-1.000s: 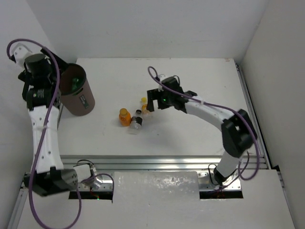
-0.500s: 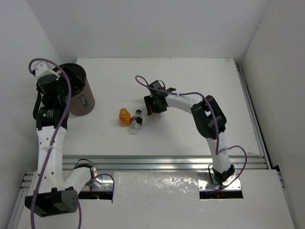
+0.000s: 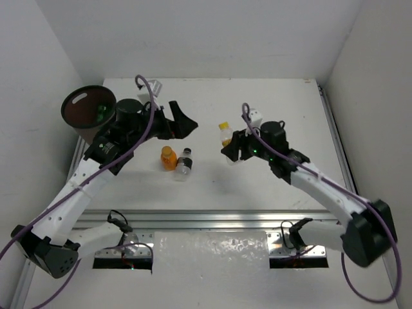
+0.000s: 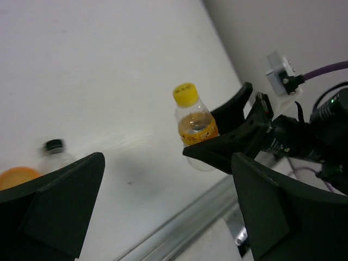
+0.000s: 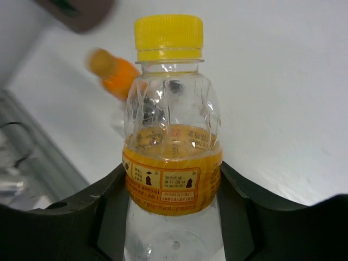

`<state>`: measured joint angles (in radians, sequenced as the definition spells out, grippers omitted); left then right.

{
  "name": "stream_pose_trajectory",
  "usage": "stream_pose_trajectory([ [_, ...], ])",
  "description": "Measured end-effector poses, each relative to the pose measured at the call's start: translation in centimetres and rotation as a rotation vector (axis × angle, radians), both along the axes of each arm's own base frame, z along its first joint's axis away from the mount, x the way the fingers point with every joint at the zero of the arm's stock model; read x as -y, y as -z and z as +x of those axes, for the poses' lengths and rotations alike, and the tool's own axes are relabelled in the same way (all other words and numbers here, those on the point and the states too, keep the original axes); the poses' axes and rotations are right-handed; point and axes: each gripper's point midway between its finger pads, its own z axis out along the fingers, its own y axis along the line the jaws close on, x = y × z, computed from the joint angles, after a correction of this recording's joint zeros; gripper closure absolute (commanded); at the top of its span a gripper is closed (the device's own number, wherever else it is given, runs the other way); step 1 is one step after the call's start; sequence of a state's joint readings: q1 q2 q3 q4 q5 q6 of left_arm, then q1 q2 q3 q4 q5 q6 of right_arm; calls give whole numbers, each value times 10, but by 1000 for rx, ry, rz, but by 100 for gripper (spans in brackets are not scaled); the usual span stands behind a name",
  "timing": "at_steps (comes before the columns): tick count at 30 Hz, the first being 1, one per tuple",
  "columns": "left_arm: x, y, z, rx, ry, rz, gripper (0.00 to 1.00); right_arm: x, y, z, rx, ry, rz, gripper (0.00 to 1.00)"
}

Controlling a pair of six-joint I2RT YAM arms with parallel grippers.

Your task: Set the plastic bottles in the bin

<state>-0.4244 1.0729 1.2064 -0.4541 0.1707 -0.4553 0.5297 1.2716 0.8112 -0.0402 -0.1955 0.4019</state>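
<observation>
Jaws of the right gripper (image 3: 233, 151) clamp the yellow-capped bottle (image 5: 169, 109) at its orange label band, cap out ahead. It looks light, thin-walled and slick, so that waist seems the safest hold. Left gripper (image 4: 163, 179) gapes wide, empty; the bin (image 3: 77, 92) sits well behind it.

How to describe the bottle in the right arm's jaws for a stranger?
Above the white table, the right arm holds one bottle in its jaws. Its yellow cap sets it apart from the orange bottle and the black-capped bottle nearby.
</observation>
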Motion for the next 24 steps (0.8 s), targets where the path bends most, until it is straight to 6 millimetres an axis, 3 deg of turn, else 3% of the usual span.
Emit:
stream_pose_trajectory([
  [3,49,-13,-22,29,194,-81,0,-5,-57,-23,194,-120,156,74],
  [5,75,-17,-34,33,291,-114,0,-12,-82,-39,275,-209,218,74],
  [8,101,-12,-44,21,373,-130,0,-19,-102,-54,337,-297,268,74],
  [12,117,-3,-45,-9,407,-136,3,-24,-114,-72,375,-390,312,73],
  [14,122,1,-42,-24,412,-143,19,-25,-120,-78,390,-417,328,71],
  [15,126,0,-44,-24,429,-154,46,-26,-121,-82,389,-432,334,71],
  [18,139,-7,-52,-8,494,-188,76,-27,-119,-84,364,-448,347,69],
  [19,141,-8,-54,0,514,-189,94,-26,-119,-84,357,-446,356,64],
  [20,142,-9,-55,8,528,-192,98,-26,-120,-84,349,-444,364,57],
  [21,143,-9,-54,5,529,-198,100,-26,-121,-84,349,-442,366,43],
  [23,143,-10,-52,2,519,-200,100,-25,-121,-83,340,-436,374,1],
  [24,142,-10,-49,3,504,-197,100,-26,-123,-84,344,-441,380,1],
])
